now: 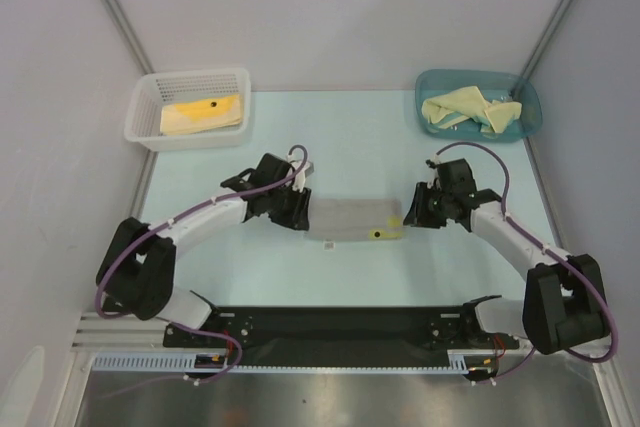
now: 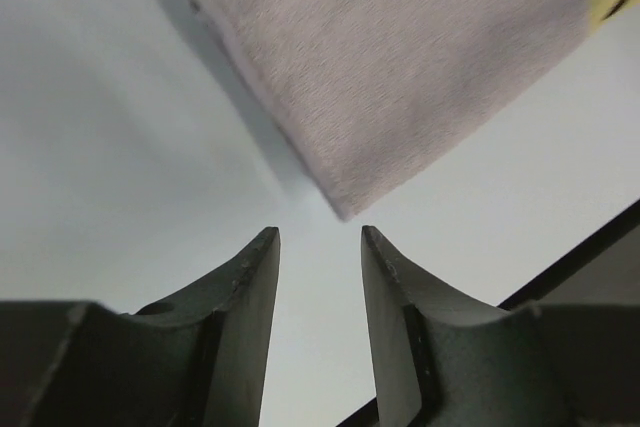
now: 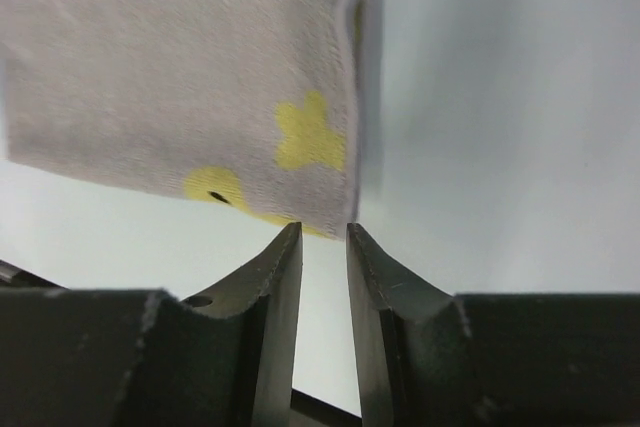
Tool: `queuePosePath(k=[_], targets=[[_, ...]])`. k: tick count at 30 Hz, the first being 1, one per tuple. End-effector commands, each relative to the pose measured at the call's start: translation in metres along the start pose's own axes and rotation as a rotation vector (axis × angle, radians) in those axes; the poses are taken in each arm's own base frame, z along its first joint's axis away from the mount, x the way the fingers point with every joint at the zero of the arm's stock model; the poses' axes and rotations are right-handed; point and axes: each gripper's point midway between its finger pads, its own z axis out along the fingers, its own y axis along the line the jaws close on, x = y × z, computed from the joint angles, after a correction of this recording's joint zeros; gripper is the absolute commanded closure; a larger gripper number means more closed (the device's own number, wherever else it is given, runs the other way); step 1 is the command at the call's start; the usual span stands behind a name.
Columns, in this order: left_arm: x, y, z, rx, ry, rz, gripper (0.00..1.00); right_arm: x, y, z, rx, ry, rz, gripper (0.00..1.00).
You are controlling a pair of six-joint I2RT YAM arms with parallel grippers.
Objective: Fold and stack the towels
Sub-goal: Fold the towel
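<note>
Grey towel (image 1: pixel 350 217) lies folded flat as a rectangle at the centre of the table (image 1: pixel 350 142), long side running left to right, directly between the two grippers. Its right end bears a yellow cross-shaped patch (image 3: pixel 310 137) and, nearer the corner, a rounded yellow patch (image 3: pixel 215 187) with a small dark spot. The folded edge runs along a long side. A small pale tag (image 1: pixel 328 244) sits at the towel's near edge, and any print on it is too small to read. The left gripper (image 1: pixel 298 209) stands at the towel's left end. Its fingers (image 2: pixel 250 287) are spread with bare table showing through the gap, they grip nothing, and the tips sit just short of the towel's corner. The right gripper (image 1: pixel 408 215) stands at the right end. Its fingers (image 3: pixel 275 287) are parted by a narrower gap and also hold nothing, with the tips right at the towel's near corner; contact there cannot be confirmed. In the top view both grippers stand beside the towel's short edges. At the far left, a white mesh basket (image 1: pixel 150 97) holds a folded yellow towel (image 1: pixel 200 115). At the far right, a teal bin (image 1: pixel 530 112) holds crumpled pale yellow towels (image 1: pixel 465 109). Both containers stand well apart from the grey towel.
</note>
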Motion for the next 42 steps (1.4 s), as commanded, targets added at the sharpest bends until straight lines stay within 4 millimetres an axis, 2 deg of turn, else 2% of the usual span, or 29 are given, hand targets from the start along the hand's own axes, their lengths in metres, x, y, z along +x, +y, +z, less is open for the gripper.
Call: queuePosePath(k=[1,4,7,8,9,11,12,15,17,20,21,23,24,28,30,33,34,35,37,38,42], targets=[[-0.052,-0.042,-0.029,0.119,-0.186,0.016,0.56,-0.032,0.038,-0.019,-0.093,-0.088,-0.002,0.7],[-0.06,-0.067,-0.029,0.225,-0.233,-0.003,0.55,-0.035,0.052,-0.012,-0.127,-0.082,0.005,0.73],[-0.049,-0.072,-0.016,0.254,-0.216,-0.032,0.55,-0.03,0.054,0.001,-0.129,-0.071,0.005,0.74],[-0.043,-0.07,-0.01,0.245,-0.204,-0.035,0.55,-0.028,0.053,0.005,-0.125,-0.069,0.001,0.74],[-0.029,-0.062,0.002,0.217,-0.168,-0.055,0.55,-0.016,0.043,0.014,-0.096,-0.043,0.009,0.74],[-0.019,-0.05,0.015,0.174,-0.151,-0.089,0.56,-0.011,0.038,0.022,-0.089,-0.045,0.014,0.74],[-0.004,-0.042,0.027,0.15,-0.109,-0.109,0.57,-0.003,0.031,0.029,-0.077,-0.033,0.02,0.74],[0.009,-0.03,0.039,0.099,-0.083,-0.137,0.57,0.006,0.024,0.036,-0.067,-0.018,0.018,0.74],[0.009,-0.027,0.04,0.086,-0.08,-0.141,0.57,0.009,0.021,0.038,-0.055,-0.006,0.017,0.73],[0.001,-0.024,0.034,0.048,-0.089,-0.133,0.57,0.008,0.022,0.035,-0.056,-0.009,0.018,0.74],[-0.009,-0.023,0.03,0.028,-0.109,-0.132,0.56,0.009,0.021,0.033,-0.047,-0.002,0.028,0.74],[-0.012,-0.022,0.022,0.008,-0.101,-0.136,0.53,-0.001,0.024,0.025,-0.046,-0.027,0.034,0.74],[-0.022,-0.026,0.016,0.011,-0.124,-0.131,0.53,-0.001,0.025,0.022,-0.041,-0.023,0.037,0.74],[-0.045,-0.037,-0.003,0.045,-0.197,-0.116,0.51,-0.032,0.036,0.01,-0.074,-0.093,0.03,0.74],[-0.059,-0.044,-0.006,0.072,-0.238,-0.104,0.5,-0.041,0.038,0.015,-0.085,-0.101,0.024,0.74],[-0.069,-0.037,0.007,0.038,-0.233,-0.092,0.5,-0.057,0.031,0.026,-0.087,-0.107,0.02,0.74],[-0.071,-0.031,0.012,0.018,-0.225,-0.092,0.5,-0.058,0.029,0.03,-0.092,-0.102,0.009,0.74],[-0.071,-0.021,0.024,-0.019,-0.207,-0.096,0.5,-0.069,0.024,0.031,-0.095,-0.127,0.012,0.74],[-0.075,-0.009,0.032,-0.05,-0.199,-0.1,0.5,-0.07,0.016,0.042,-0.096,-0.118,0.008,0.74],[-0.075,-0.002,0.041,-0.062,-0.182,-0.109,0.5,-0.077,0.011,0.044,-0.095,-0.137,0.003,0.73],[-0.077,0.016,0.048,-0.093,-0.166,-0.153,0.51,-0.075,-0.003,0.062,-0.089,-0.102,0.017,0.74]])
